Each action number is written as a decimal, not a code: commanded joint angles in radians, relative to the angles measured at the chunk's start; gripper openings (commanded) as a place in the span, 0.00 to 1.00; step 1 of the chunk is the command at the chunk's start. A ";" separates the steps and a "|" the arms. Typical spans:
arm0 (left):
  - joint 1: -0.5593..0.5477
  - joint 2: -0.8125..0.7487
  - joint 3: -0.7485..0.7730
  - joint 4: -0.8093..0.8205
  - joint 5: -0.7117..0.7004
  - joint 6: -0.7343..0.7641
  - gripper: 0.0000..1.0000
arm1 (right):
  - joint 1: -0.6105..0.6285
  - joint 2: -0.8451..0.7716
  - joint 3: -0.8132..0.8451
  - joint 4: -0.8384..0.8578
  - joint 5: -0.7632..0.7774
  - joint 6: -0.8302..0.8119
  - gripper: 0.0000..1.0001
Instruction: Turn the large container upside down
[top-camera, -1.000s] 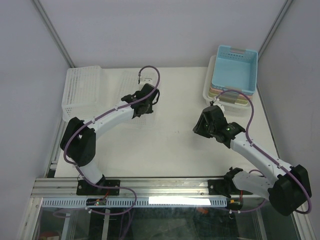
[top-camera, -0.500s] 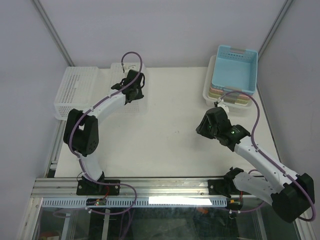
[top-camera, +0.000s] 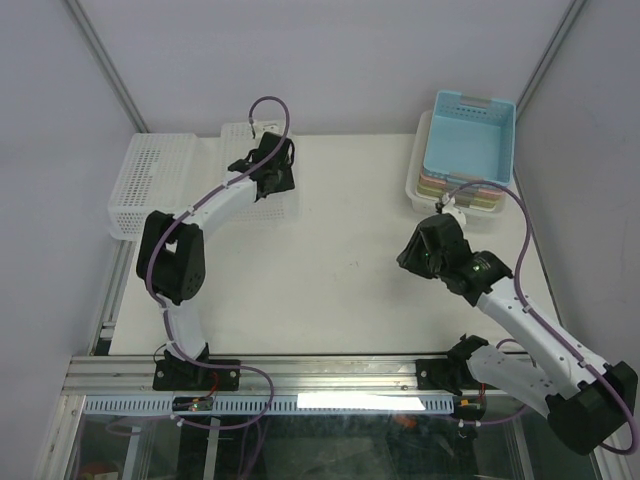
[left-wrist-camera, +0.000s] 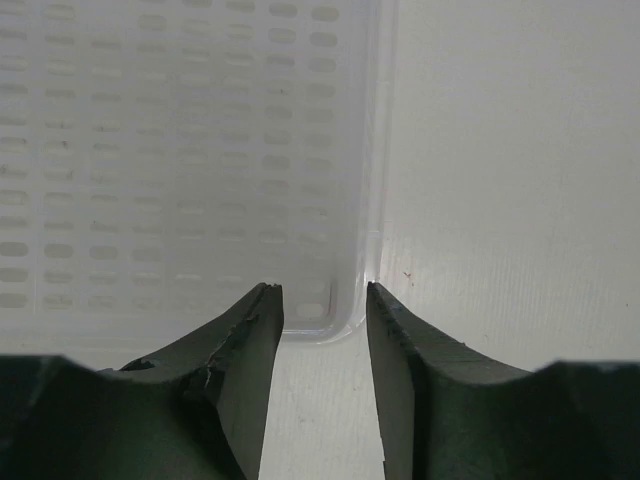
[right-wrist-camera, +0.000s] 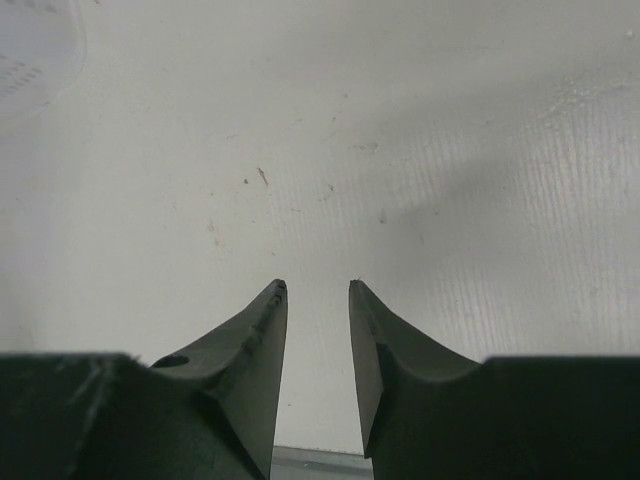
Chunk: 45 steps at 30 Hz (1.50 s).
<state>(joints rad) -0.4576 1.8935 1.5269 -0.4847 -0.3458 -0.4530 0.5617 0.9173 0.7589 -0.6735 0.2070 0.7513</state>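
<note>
Since a second ago the left arm has swung away from the middle of the surface (top-camera: 340, 270) toward the upper left of the overhead view. The left gripper (top-camera: 268, 172) now hangs over the large container (top-camera: 235, 140). The right arm has risen a little.

The large container lies at the upper left of the overhead view, just right of a white mesh basket (top-camera: 150, 185), with its open side up. In the left wrist view its slotted base (left-wrist-camera: 180, 150) fills the upper left of the frame. Its rounded corner sits in the gap between the tips of the left gripper (left-wrist-camera: 323, 292). Those jaws stand moderately apart with nothing clamped; whether either tip touches the rim cannot be told.

The right gripper (top-camera: 412, 252) sits right of centre in the overhead view, well apart from the container. In its wrist view the right gripper (right-wrist-camera: 315, 287) has its jaws parted by a narrow gap, empty, over bare surface.

A blue tub (top-camera: 470, 140) rests on a pale tray at the upper right.
</note>
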 joint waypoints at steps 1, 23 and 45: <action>-0.004 -0.027 0.072 -0.005 0.024 0.036 0.48 | 0.006 -0.040 0.180 -0.036 0.060 -0.079 0.36; -0.303 -0.336 -0.040 -0.072 0.147 0.080 0.90 | -0.307 0.664 1.002 -0.114 0.108 -0.458 0.50; -0.372 -0.381 -0.194 -0.045 0.193 0.029 0.97 | -0.349 0.797 1.179 -0.158 0.238 -0.477 0.04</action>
<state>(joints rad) -0.8253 1.5501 1.3338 -0.5777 -0.1505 -0.4118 0.2142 1.9072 1.9331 -0.8627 0.3832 0.3004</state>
